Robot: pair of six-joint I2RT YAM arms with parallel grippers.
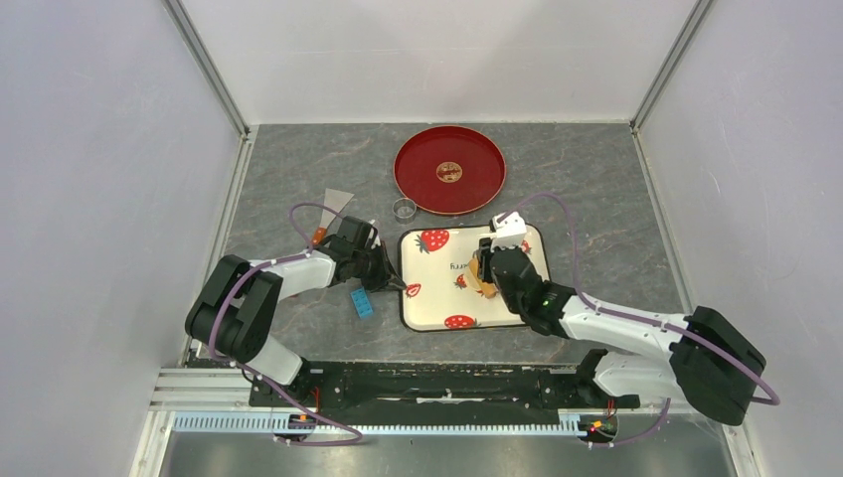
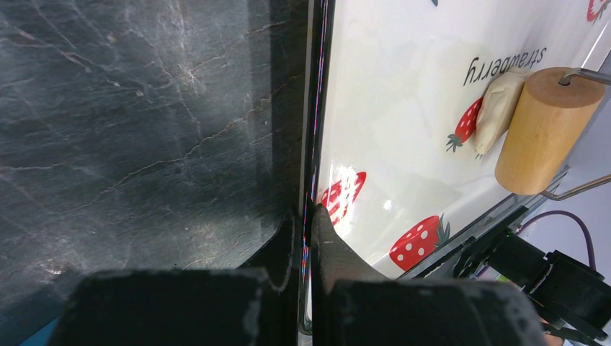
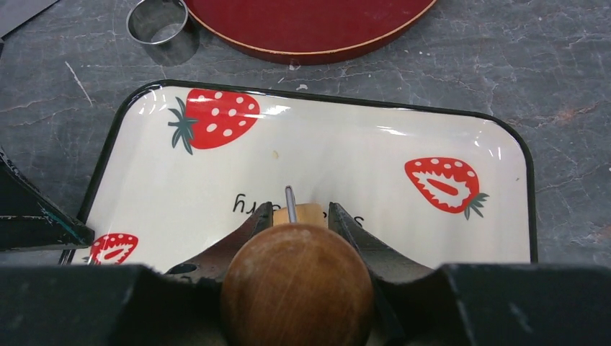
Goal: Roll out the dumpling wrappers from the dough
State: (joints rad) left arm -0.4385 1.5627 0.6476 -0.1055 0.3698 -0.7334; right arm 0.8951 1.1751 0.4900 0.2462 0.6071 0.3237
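Dough (image 2: 497, 108) lies as a thick lump on the tray (image 2: 389, 108), just beside the roller (image 2: 544, 130). The right gripper (image 3: 299, 213) clasps the roller and the left gripper (image 2: 306, 216) pinches the tray rim. Flattening appears barely begun.

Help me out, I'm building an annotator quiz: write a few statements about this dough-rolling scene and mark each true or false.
1. The left fingers are shut on the rim of the strawberry tray. True.
2. The right fingers hold the metal ring. False: they grip the wooden handle of the roller; the metal ring sits on the table beside the red tray.
3. A dough lump lies against the wooden roller. True.
4. The dough lump lies on the red tray. False: it lies on the strawberry tray.
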